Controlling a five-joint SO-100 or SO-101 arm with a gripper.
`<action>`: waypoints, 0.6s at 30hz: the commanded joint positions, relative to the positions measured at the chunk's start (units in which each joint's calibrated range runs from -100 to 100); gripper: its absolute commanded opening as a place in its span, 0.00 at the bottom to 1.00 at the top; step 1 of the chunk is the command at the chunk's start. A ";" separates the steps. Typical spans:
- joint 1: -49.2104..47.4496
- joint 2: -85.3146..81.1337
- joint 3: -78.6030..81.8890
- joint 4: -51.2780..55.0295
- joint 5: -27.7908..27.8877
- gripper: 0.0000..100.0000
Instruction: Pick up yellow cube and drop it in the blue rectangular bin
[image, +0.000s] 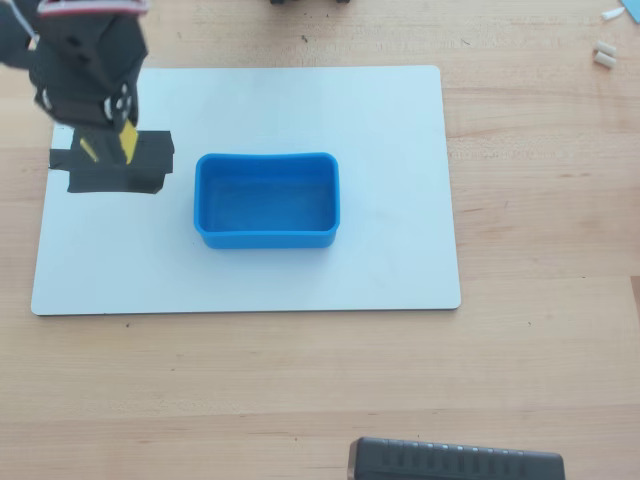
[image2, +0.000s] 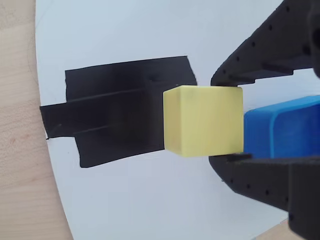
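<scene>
Black two-finger gripper (image2: 227, 120) pinching small matte yellow cube (image2: 203, 120), held above black tape patch (image2: 120, 120) on white board (image: 400, 270). Bright blue rectangular plastic bin (image: 266, 200) at 4 o'clock from gripper in overhead view, near, long axis 3-to-9. Wooden counter (image: 300, 400) beneath.

A white rectangular board (image: 300, 280) with rounded corners lay flat on a light wooden table (image: 300, 390), its long sides running left to right in the overhead view. Near the board's upper left corner a patch of black tape (image: 150, 165) was stuck down in overlapping strips with ragged ends; in the wrist view the tape (image2: 115, 110) reached the board's left edge. At the table's upper right corner lay three small white pieces (image: 603, 54). A dark ribbed object (image: 455, 462) sat at the bottom edge of the overhead view, partly cut off.
</scene>
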 joint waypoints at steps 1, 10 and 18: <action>-2.94 -9.60 -5.69 5.05 -1.90 0.18; -12.71 -17.59 1.22 7.03 -6.45 0.17; -22.58 -27.62 22.13 -7.42 -8.11 0.17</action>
